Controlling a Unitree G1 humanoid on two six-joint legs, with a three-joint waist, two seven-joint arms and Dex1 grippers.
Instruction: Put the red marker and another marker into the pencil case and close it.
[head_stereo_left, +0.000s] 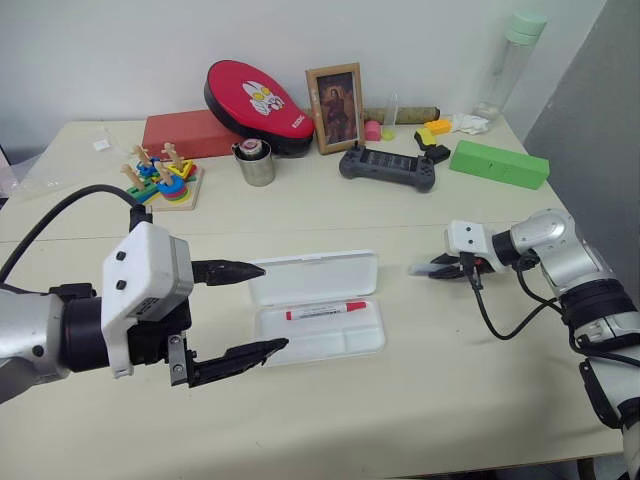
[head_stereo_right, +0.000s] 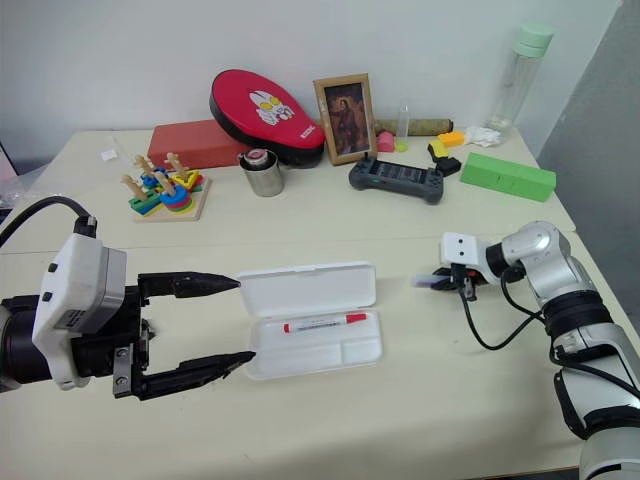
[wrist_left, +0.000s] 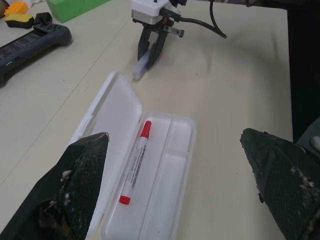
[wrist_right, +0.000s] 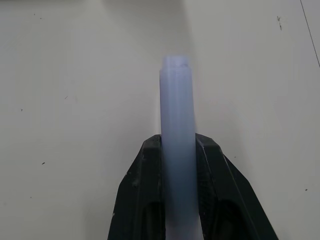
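The white pencil case (head_stereo_left: 365, 343) lies open in the middle of the table, its lid flat behind the tray. In the tray's back compartment lies the red marker (head_stereo_left: 326, 311), red cap to the right. My left gripper (head_stereo_left: 245, 310) hangs open just left of the case, with nothing between its fingers. To the right of the case, my right gripper (head_stereo_left: 445, 268) is shut on the other marker (wrist_right: 176, 127), a pale lavender barrel that pokes out past the fingertips (wrist_left: 150, 59) toward the case, just above the tabletop.
Along the back of the table stand a red box (head_stereo_left: 185, 132), a red pouch (head_stereo_left: 258, 103), a metal cup (head_stereo_left: 256, 164), a framed picture (head_stereo_left: 335, 106), a black game controller (head_stereo_left: 388, 167), a green box (head_stereo_left: 498, 163) and a stacking toy (head_stereo_left: 163, 180). A bottle (head_stereo_left: 510, 62) stands at the back right.
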